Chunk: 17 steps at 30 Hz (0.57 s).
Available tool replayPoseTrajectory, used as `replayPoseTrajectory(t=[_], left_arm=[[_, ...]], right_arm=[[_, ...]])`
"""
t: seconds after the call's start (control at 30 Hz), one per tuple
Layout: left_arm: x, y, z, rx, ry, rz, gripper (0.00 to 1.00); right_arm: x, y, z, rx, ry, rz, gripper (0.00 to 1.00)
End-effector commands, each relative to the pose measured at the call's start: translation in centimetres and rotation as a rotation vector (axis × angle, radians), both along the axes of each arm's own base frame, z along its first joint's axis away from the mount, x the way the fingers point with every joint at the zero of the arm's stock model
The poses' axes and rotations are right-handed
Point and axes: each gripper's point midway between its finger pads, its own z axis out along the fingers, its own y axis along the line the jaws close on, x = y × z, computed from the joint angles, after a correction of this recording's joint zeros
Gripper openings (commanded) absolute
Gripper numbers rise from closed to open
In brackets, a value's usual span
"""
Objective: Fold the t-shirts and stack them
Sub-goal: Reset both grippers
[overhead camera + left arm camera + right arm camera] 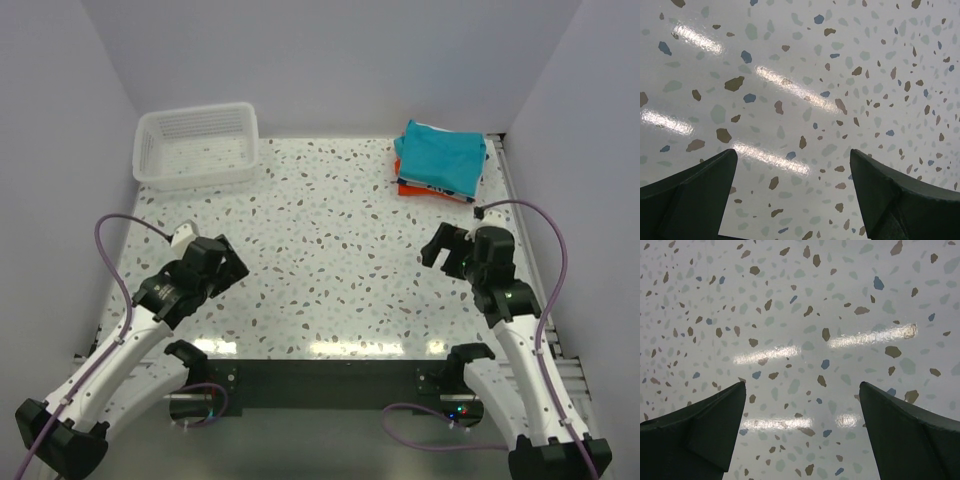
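A folded teal t-shirt (441, 157) lies on top of a stack at the far right of the table. White and orange cloth edges (418, 187) and a dark edge show beneath it at the stack's near side. My left gripper (232, 262) is open and empty over the near left of the table; in the left wrist view (792, 160) only speckled tabletop shows between its fingers. My right gripper (437, 245) is open and empty at the near right, a short way in front of the stack; the right wrist view (802, 390) shows only tabletop.
A white slatted plastic basket (197, 147) stands at the far left with nothing showing inside it. The speckled table (330, 250) has white walls behind and at both sides. A metal rail runs along its right edge (520, 210).
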Motion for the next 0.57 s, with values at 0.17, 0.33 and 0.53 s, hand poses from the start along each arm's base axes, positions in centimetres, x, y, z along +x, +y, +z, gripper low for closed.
replayPoseTrajectory(t=[0.17,0.33,0.53], left_arm=[[0.0,0.7,0.1,0.002,-0.006,0.050,1.00],[0.0,0.7,0.2,-0.005,-0.011,0.060,1.00],[0.0,0.8,-0.1,-0.003,-0.005,0.068,1.00]], right_arm=[[0.5,0.1,1.1,0.013,-0.061,-0.009,0.99],[0.8,-0.1,1.3,0.022,-0.088,-0.026,0.99],[0.9,-0.2,1.5,0.018,-0.125,-0.031,0.99]])
